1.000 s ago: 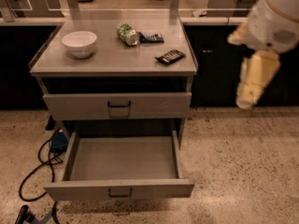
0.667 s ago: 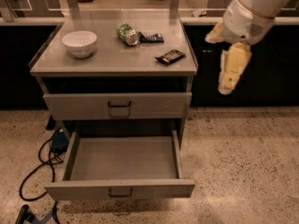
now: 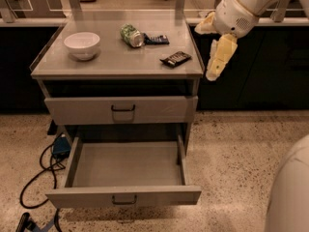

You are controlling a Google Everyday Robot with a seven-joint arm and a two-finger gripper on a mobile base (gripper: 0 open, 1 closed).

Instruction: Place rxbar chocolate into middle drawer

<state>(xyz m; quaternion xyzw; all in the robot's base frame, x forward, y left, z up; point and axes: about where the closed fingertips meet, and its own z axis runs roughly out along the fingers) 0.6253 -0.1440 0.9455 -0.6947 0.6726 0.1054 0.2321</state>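
Right now the pincer (image 3: 215, 69) hangs off the right side of the cabinet, just past the edge of the surface (image 3: 116, 62), pointing down with its tip well above the level of the top. It is released and carries nothing. The rxbar chocolate (image 3: 175, 58) lies flat near the front right corner of the surface, so it sits to the pincer's left and lower than its tip, near but apart. Its long axis runs mostly across the view, with the right end turned slightly toward the back. My judgement is that the single arm must swing left over that corner before it can come down on the bar. The middle drawer (image 3: 125, 167) stands pulled out and bare at the bottom, directly below and in front, while the drawer front above it (image 3: 120, 109) is closed. Further back on the surface are a dark blue bar (image 3: 155, 39), a green can (image 3: 131, 35) on its side touching it, and a white bowl (image 3: 82, 45) at the left. The floor (image 3: 231, 144) is speckled stone, dark cables (image 3: 36, 178) trail at the left, and what is probably the robot's own body (image 3: 289, 192) fills the lower right corner.
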